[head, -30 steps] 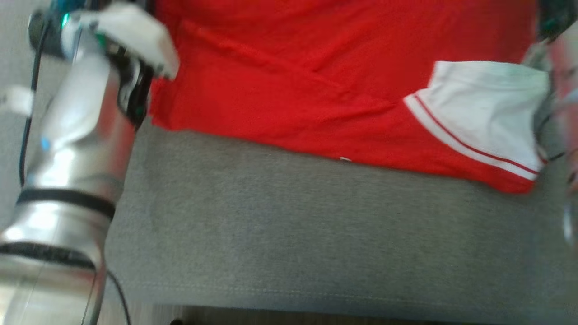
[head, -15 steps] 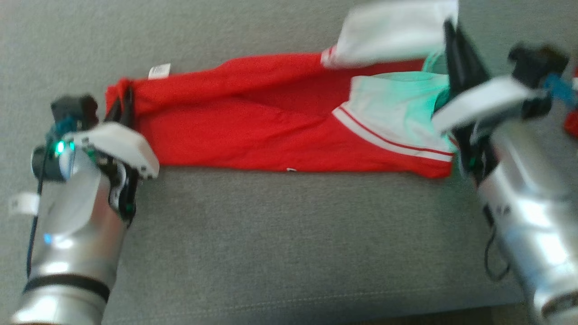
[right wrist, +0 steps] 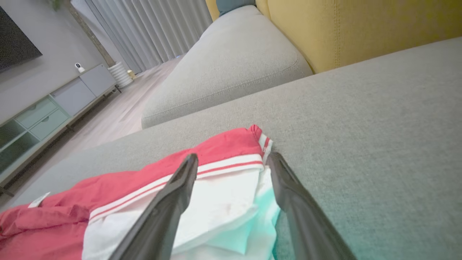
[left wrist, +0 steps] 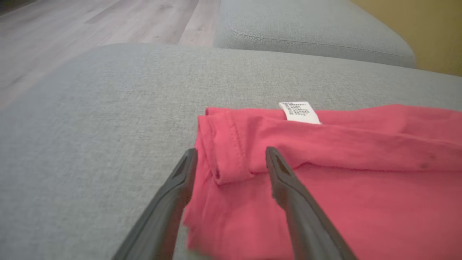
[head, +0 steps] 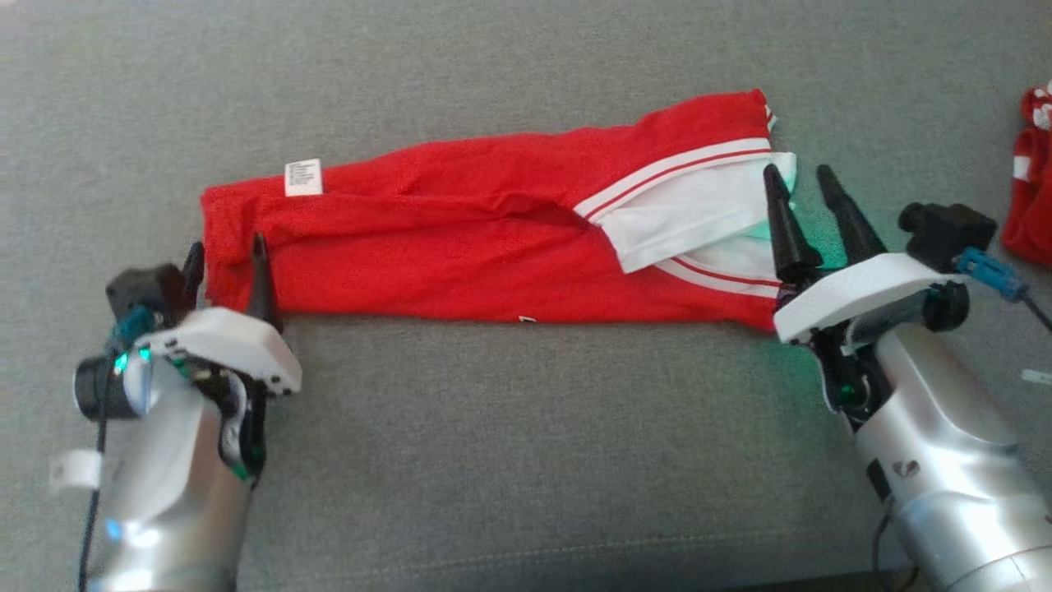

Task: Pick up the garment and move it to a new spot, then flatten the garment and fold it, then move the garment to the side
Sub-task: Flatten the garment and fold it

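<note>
The garment (head: 460, 247) is a red shirt with white, red-striped sleeves, lying folded into a long band across the grey cushion (head: 509, 444). A white label (head: 303, 177) sits near its left end. My left gripper (head: 226, 255) is open at that left end, its fingers straddling the hem fold (left wrist: 231, 162) without pinching it. My right gripper (head: 801, 185) is open at the right end, over the white sleeve (right wrist: 223, 202), with nothing between its fingers.
A second red-and-white piece of cloth (head: 1031, 189) lies at the right edge of the cushion. A neighbouring grey cushion (right wrist: 231, 72) and a yellow backrest (right wrist: 361, 29) stand beyond. Wood floor (left wrist: 72, 36) lies past the cushion's left side.
The head camera has swung back to take in the whole garment. Both grippers have let go of its ends and opened; the raised white sleeve has dropped onto the band.
</note>
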Motion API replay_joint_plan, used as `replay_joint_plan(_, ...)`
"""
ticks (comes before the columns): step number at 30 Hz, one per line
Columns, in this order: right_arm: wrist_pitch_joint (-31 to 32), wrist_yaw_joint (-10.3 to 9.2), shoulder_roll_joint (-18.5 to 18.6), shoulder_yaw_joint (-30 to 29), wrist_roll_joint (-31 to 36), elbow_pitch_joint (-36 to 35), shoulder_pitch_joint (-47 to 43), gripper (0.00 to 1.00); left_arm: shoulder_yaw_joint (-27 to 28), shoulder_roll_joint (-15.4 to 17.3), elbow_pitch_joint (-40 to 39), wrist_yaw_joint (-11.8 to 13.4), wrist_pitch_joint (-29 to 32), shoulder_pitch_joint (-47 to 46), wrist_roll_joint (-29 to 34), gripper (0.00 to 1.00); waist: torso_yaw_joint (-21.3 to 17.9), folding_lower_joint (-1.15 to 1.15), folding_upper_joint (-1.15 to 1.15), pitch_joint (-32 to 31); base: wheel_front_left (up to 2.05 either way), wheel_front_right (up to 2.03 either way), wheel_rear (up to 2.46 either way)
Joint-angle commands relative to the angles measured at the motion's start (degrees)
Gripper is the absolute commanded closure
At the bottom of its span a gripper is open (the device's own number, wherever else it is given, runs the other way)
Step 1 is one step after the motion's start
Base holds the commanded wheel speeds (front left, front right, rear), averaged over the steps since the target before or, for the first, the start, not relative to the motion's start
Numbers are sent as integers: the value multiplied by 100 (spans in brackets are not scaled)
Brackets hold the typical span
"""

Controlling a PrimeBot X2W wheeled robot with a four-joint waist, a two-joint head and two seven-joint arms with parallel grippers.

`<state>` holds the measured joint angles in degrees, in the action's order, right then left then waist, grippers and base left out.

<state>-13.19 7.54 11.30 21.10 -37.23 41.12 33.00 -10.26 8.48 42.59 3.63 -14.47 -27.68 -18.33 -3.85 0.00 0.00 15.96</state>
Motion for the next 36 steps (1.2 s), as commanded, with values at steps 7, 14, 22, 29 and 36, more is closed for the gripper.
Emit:
replay_joint_plan(7, -104, -5, -127, -387, 357, 292, -2, 0, 623, -209, -1005, 118, -52, 653, 399, 0, 335, 0, 0, -154, 0, 0, 0)
replay_joint_plan(14, -4, -5, -267, -734, 725, 1304, 103, 0, 823, -470, -1436, 15, -52, 1055, 628, 0, 678, 0, 0, -154, 0, 0, 0)
replay_joint_plan(22, 211, -5, -555, -740, 720, 1926, 125, 0, 911, -539, -1482, -92, -52, 1252, 756, 0, 843, 0, 0, -146, 0, 0, 0)
replay_joint_plan(29, 325, -5, -643, -504, 387, 1911, 41, 100, 915, -556, -1484, -127, -52, 1333, 815, 0, 803, 0, 0, -199, 0, 0, 0)
replay_joint_plan(36, -47, -5, -197, -742, 266, 1801, 173, 100, 674, -558, -1540, -92, -52, 1426, 601, 0, 625, 0, 0, -317, 0, 0, 0)
